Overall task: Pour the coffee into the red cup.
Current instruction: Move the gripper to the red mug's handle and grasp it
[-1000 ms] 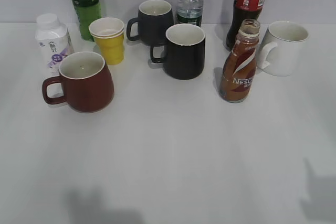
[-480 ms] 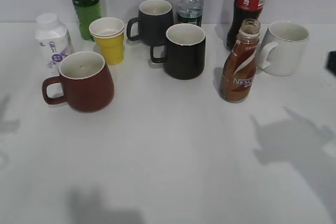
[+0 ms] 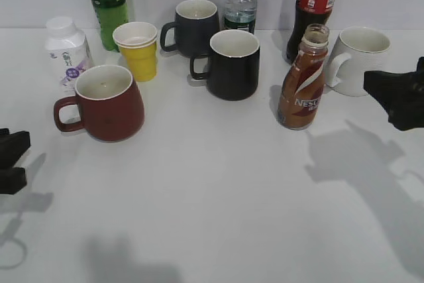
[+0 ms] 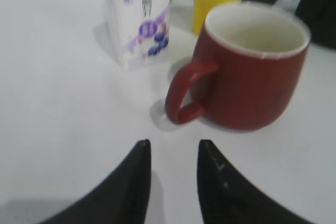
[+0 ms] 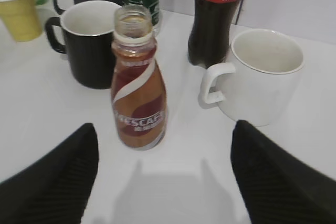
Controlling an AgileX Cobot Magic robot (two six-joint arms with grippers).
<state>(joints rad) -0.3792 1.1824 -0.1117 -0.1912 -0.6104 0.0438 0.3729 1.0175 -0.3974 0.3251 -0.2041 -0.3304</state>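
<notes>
The red cup (image 3: 106, 103) stands empty at the left, handle to the left; it also shows in the left wrist view (image 4: 247, 72). The open brown coffee bottle (image 3: 301, 83) stands upright right of centre, and in the right wrist view (image 5: 138, 85). My left gripper (image 3: 10, 160) is at the left edge, open with a small gap, empty, short of the cup's handle (image 4: 173, 145). My right gripper (image 3: 397, 97) is at the right edge, wide open and empty, to the right of the bottle (image 5: 165, 129).
A black mug (image 3: 232, 64), a dark mug (image 3: 193, 26), a yellow paper cup (image 3: 138, 50), a white mug (image 3: 358, 59), a white bottle (image 3: 66, 48), a green bottle (image 3: 106, 1), a water bottle (image 3: 240, 1) and a cola bottle (image 3: 311, 4) stand behind.
Both grippers have come into the exterior view: the left at the left edge, the right at the right edge moving in toward the coffee bottle. The objects have not moved.
</notes>
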